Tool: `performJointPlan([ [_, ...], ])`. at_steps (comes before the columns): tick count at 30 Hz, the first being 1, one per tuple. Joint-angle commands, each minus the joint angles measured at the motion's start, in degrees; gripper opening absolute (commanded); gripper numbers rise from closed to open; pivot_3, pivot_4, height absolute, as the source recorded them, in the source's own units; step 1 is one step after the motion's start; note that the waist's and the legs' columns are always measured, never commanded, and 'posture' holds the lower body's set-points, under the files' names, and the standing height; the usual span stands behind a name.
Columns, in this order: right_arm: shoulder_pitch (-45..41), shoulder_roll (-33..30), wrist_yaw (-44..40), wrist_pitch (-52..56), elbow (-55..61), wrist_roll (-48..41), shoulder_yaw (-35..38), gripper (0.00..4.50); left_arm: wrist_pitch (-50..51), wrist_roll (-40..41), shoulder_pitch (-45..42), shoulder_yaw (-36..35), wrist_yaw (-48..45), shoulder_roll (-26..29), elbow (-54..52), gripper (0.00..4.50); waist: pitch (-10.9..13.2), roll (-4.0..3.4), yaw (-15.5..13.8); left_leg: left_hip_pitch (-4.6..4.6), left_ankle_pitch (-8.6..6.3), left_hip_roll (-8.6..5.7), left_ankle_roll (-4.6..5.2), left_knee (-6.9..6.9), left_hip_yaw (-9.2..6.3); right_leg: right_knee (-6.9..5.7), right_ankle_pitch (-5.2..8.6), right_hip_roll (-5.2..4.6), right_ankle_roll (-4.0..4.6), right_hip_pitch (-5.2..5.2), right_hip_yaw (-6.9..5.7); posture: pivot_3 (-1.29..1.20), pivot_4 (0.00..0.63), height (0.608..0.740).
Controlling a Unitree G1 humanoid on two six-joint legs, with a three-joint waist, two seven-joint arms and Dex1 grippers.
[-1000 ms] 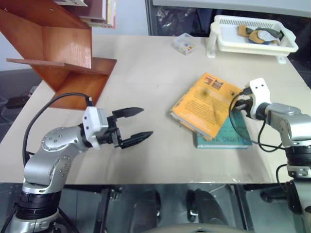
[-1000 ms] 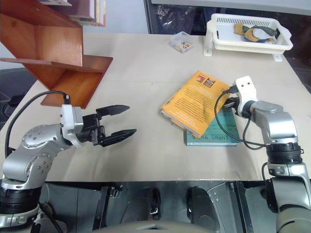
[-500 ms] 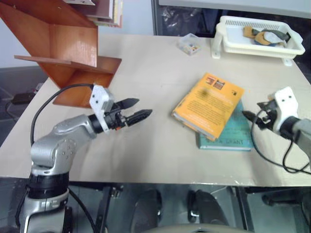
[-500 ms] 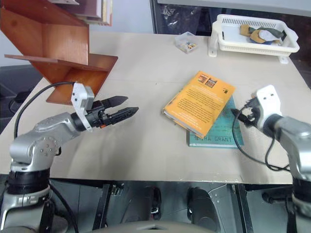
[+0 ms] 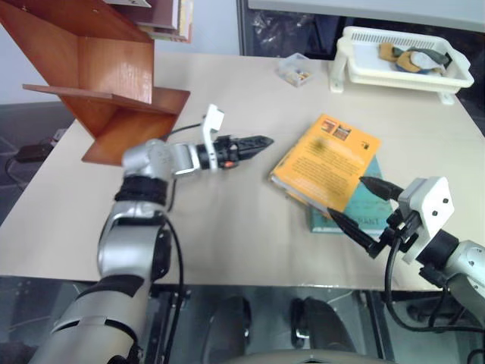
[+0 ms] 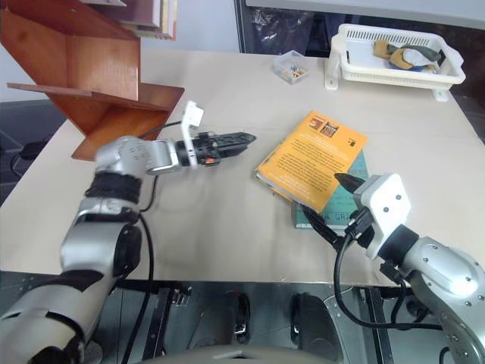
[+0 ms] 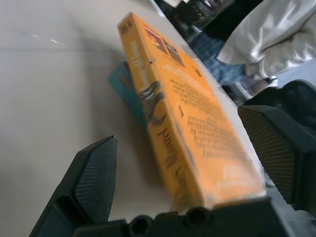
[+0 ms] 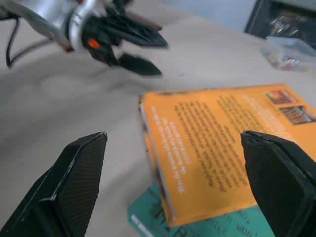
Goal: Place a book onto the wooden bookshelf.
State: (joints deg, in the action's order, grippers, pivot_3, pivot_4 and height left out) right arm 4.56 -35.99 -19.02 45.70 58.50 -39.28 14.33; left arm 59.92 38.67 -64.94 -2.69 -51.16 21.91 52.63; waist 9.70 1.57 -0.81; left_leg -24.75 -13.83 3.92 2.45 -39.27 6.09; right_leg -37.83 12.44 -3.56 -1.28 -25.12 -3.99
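both fingers [image 7: 96, 177] wide, empty

The book [image 5: 327, 161] lies flat near the middle of the desk [image 5: 227, 227], resting on a thinner book [image 5: 362, 212] whose near and right edges stick out from under it. The wooden bookshelf [image 5: 91, 76] stands at the far left corner of the desk. A basket [image 5: 398, 64] sits at the far right, and a small box [image 5: 293, 68] lies just left of it. The left gripper [image 5: 258, 143] hangs left of the book, apart from it. The right gripper [image 5: 356, 208] is at the book's near right corner, its fingers [image 5: 350, 225] spread wide.
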Motion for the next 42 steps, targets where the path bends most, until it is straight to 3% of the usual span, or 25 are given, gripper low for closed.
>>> performJointPlan([
  [1,-1.4,-1.9,4.9,-3.3,1.5,-1.0,-1.7,4.45,-3.7,-4.9,-5.8,0.5,-5.8,-2.7,10.4,4.50,0.0,0.00,0.2,0.00,0.00,0.00,0.00,0.02,0.00,0.01,0.00,0.00,0.00,-0.01,0.00,0.00,0.150,0.740],
  [10,0.3,-9.5,14.2,-9.0,1.5,-5.2,-3.7,4.45,-5.3,-16.1,-12.0,1.9,-15.2,-6.4,20.6,4.50,0.1,0.10,0.1,-0.08,0.00,0.02,0.01,0.06,-0.02,-0.01,0.00,0.01,0.03,-0.09,0.02,0.00,0.150,0.740],
  [16,3.6,-14.5,19.1,-13.1,1.5,-8.7,-2.7,4.45,4.3,-21.2,-12.0,10.2,-33.6,-4.2,15.8,4.50,0.1,0.10,0.1,-0.09,-0.01,0.02,0.01,0.06,-0.03,0.00,0.00,0.00,0.04,-0.09,0.02,0.00,0.150,0.740],
  [20,4.1,-15.9,20.3,-13.8,1.5,-9.6,-2.4,4.45,14.2,-18.6,-7.9,17.7,-41.2,-2.1,2.7,4.50,0.1,0.10,0.1,-0.09,-0.01,0.03,0.01,0.05,-0.06,-0.02,0.04,0.00,0.10,-0.09,0.04,0.00,0.150,0.740],
  [24,3.7,-16.2,19.6,-13.0,1.5,-9.6,-1.9,4.45,22.2,-14.1,-3.0,17.9,-39.3,-0.1,-8.6,4.50,0.1,0.10,0.2,-0.09,-0.01,0.09,0.01,0.04,-0.07,-0.02,0.03,0.01,0.09,-0.10,0.07,0.00,0.150,0.740],
  [28,3.2,-16.1,19.3,-12.5,1.5,-9.8,-1.7,4.45,24.0,-12.7,0.3,15.4,-33.7,-0.2,-11.3,4.50,0.1,0.10,0.1,-0.09,0.00,0.09,0.02,0.01,-0.07,-0.05,0.02,0.02,0.03,-0.10,0.06,0.00,0.150,0.740],
  [37,3.9,-16.5,19.5,-12.6,1.5,-9.7,-1.8,4.45,19.7,-12.4,-2.2,2.8,-18.6,-7.1,0.4,4.50,0.1,0.12,0.0,-0.10,0.00,0.05,0.02,-0.04,-0.09,-0.05,0.01,0.01,0.01,-0.08,0.03,0.00,0.150,0.740],
  [42,4.5,-16.9,20.1,-13.2,1.5,-9.7,-1.9,4.45,15.1,-13.5,-4.8,0.6,-15.9,-9.4,6.2,4.50,0.1,0.11,0.0,-0.09,0.00,0.05,0.02,-0.04,-0.08,-0.06,0.01,0.01,0.01,-0.08,0.03,0.00,0.150,0.740],
])
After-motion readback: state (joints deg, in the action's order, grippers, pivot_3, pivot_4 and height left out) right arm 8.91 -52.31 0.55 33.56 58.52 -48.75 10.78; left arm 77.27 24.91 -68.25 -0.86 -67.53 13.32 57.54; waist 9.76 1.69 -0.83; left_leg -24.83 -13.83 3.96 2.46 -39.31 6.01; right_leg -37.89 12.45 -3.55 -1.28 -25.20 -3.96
